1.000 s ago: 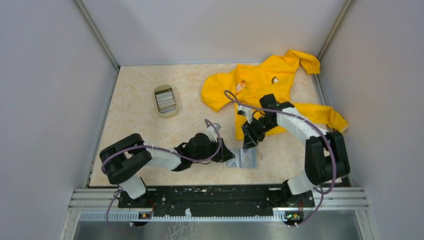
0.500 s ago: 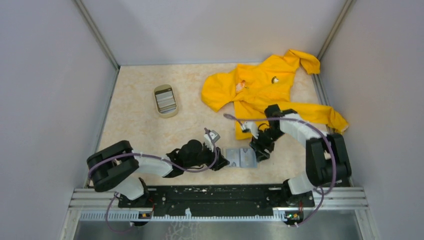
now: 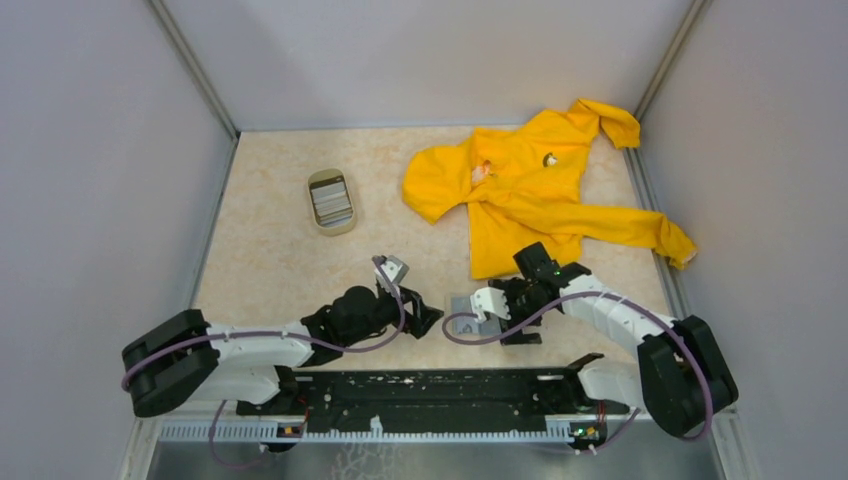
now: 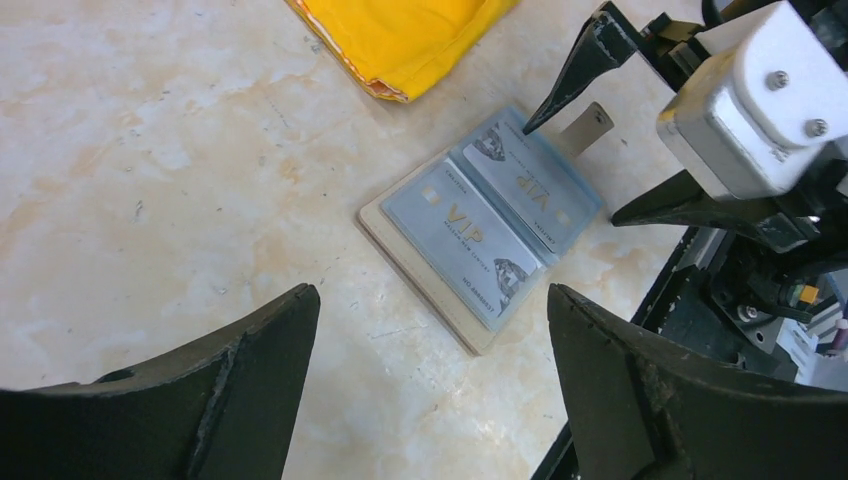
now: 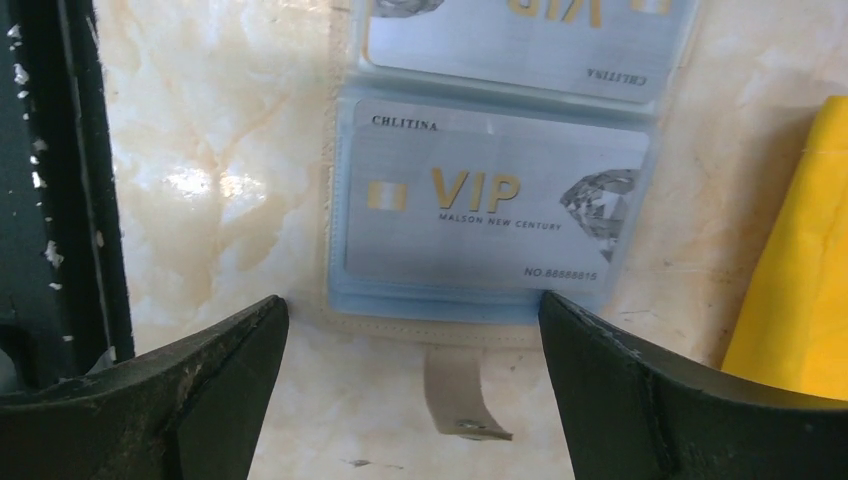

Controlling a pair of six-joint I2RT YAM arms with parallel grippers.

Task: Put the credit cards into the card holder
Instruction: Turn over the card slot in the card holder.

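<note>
Left gripper (image 4: 432, 300), right gripper (image 5: 410, 310) released, empty. Risk: right one, low over card holder (image 4: 420, 268), snags strap (image 5: 455, 390), spilling credit cards (image 5: 490, 205).

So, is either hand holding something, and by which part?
Nothing is held. The left hand and the right hand are both open, not gripping the card holder.

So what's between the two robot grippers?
The open card holder, with two VIP cards in its sleeves, lies between the left gripper and right gripper; the left wrist view shows it.
</note>
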